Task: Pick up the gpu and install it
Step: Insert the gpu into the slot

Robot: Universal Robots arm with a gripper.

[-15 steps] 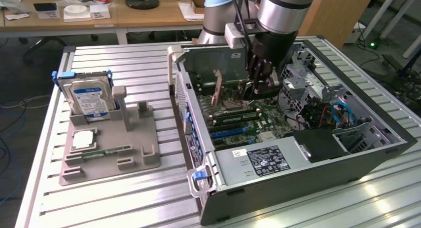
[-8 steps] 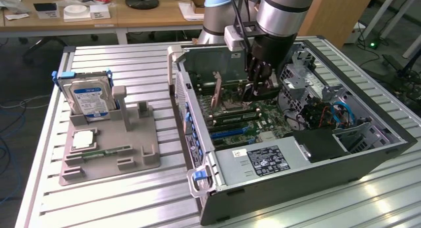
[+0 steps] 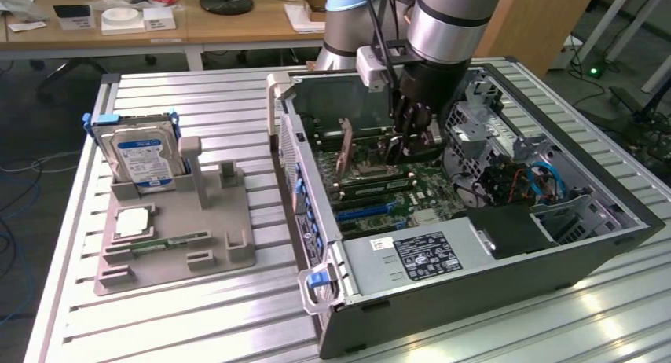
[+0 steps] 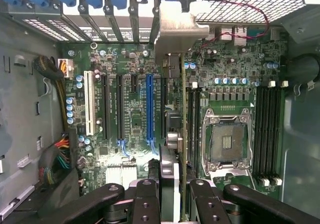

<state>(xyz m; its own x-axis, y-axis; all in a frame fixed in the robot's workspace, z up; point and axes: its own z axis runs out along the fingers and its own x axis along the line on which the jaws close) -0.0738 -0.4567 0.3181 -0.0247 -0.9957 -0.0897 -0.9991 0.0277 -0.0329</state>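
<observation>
Inside the open computer case (image 3: pixel 587 245), my gripper (image 3: pixel 407 149) hangs low over the green motherboard (image 3: pixel 419 198). In the wrist view the gripper (image 4: pixel 172 204) is partly open around the gpu (image 4: pixel 182 134), which I see edge-on as a thin green board between the two black fingers (image 4: pixel 147 204). Its silver end bracket (image 4: pixel 176 33) reaches toward the row of rear slot covers. The card stands over the black slot beside the blue expansion slot (image 4: pixel 149 108). Whether it is seated in a slot I cannot tell.
The empty CPU socket (image 4: pixel 225 141) and RAM slots (image 4: pixel 267 134) lie close beside the card. Cable bundles (image 4: pixel 57 159) sit along one case wall. On the exterior view's left, a grey fixture (image 3: pixel 173 237) holds a hard drive (image 3: pixel 147 163). A power supply (image 3: pixel 419 257) occupies the case's near end.
</observation>
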